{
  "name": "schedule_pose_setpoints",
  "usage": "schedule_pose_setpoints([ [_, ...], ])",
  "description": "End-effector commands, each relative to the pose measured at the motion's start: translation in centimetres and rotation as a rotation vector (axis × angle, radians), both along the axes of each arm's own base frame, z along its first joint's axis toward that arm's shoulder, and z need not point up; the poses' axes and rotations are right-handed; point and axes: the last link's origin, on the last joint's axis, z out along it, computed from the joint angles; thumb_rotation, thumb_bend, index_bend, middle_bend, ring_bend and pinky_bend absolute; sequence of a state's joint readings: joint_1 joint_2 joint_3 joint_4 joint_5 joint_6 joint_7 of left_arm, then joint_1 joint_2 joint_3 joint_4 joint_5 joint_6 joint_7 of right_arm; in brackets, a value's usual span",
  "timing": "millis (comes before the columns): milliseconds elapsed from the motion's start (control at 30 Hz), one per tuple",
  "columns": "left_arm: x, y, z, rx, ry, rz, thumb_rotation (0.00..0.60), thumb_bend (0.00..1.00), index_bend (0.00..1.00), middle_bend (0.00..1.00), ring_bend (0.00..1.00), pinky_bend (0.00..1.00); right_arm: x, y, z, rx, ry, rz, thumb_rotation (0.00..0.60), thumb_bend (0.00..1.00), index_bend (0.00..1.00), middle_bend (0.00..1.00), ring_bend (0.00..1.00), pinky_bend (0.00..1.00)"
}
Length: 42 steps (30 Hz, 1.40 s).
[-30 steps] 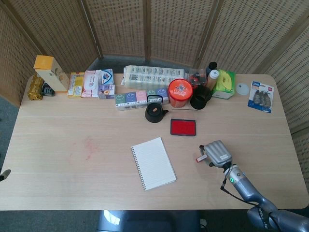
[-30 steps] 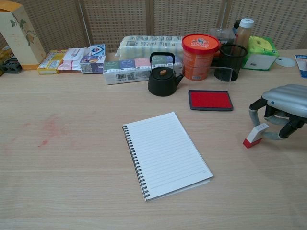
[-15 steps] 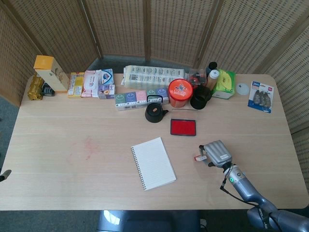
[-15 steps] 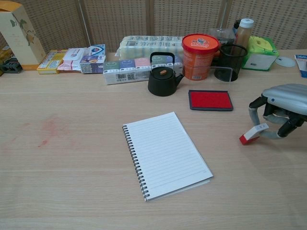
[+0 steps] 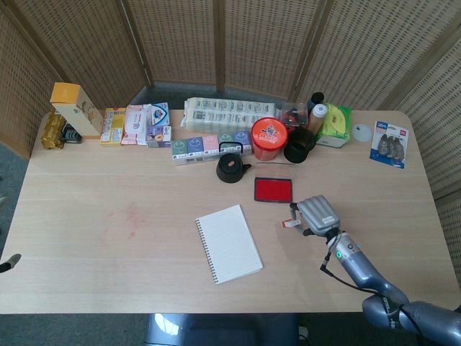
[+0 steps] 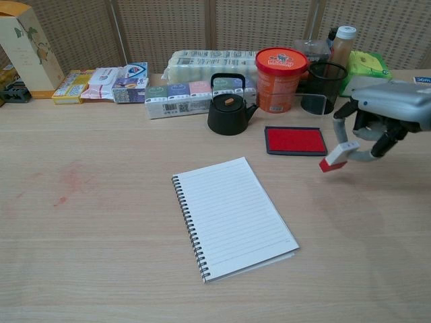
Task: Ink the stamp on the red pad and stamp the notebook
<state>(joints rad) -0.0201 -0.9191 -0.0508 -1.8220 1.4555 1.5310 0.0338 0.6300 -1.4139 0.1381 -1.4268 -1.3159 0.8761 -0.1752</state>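
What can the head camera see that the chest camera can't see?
Only the head view shows the whole table and the right forearm. Only the chest view shows the stamp lifted off the table, tilted, red end down. Both show the right hand holding it, the red pad and notebook.

Along the far edge of the pale wooden tabletop [image 5: 108, 238] you have a row of clutter. At the left stands a tall cream carton with an orange top [image 5: 74, 108], then flat snack packets [image 5: 135, 124] and a long white wrapped pack [image 5: 227, 113] with a strip of small pastel boxes [image 5: 202, 146] before it. A black cast-iron teapot [image 6: 227, 108] sits just in front of those boxes. Beside it you see an orange tub with a red lid [image 6: 281, 69], touching a black mesh cup [image 6: 324, 87]. A green tissue box [image 5: 333, 124] lies further right, and a blue blister card [image 5: 390, 143] is near the right edge.
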Motion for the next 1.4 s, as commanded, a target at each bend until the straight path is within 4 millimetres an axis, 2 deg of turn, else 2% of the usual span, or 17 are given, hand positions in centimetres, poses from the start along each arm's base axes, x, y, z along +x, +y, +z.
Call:
schedule_pose_setpoints([
  [33, 0.0, 0.0, 0.0, 0.001, 0.0, 0.001, 0.6, 0.01, 0.0, 0.0, 0.01, 0.0, 2.3, -2.1, 0.5, -0.013, 0.017, 0.006, 0.6, 0.42, 0.62, 0.91, 1.0, 1.0],
  [300, 0.0, 0.0, -0.1, -0.008, 0.002, 0.0, 0.6, 0.0, 0.0, 0.0, 0.01, 0.0, 3.8, -5.6, 0.4, -0.03, 0.076, -0.079, 0.6, 0.42, 0.62, 0.91, 1.0, 1.0],
  [467, -0.1, 0.1, -0.1, -0.009, 0.001, 0.004, 0.6, 0.0, 0.0, 0.0, 0.01, 0.0, 4.3, -6.9, 0.1, -0.038, 0.101, -0.131, 0.6, 0.42, 0.62, 0.91, 1.0, 1.0],
  [933, -0.3, 0.2, 0.2, -0.004, -0.007, 0.012, 0.6, 0.01, 0.0, 0.0, 0.01, 0.0, 5.3, -9.4, -2.0, -0.059, 0.162, -0.268, 0.6, 0.43, 0.62, 0.91, 1.0, 1.0],
  [1400, -0.7, 0.5, 0.3, -0.008, -0.012, 0.03, 0.6, 0.01, 0.0, 0.0, 0.01, 0.0, 5.9, -10.6, -3.8, -0.059, 0.193, -0.346, 0.6, 0.43, 0.63, 0.91, 1.0, 1.0],
])
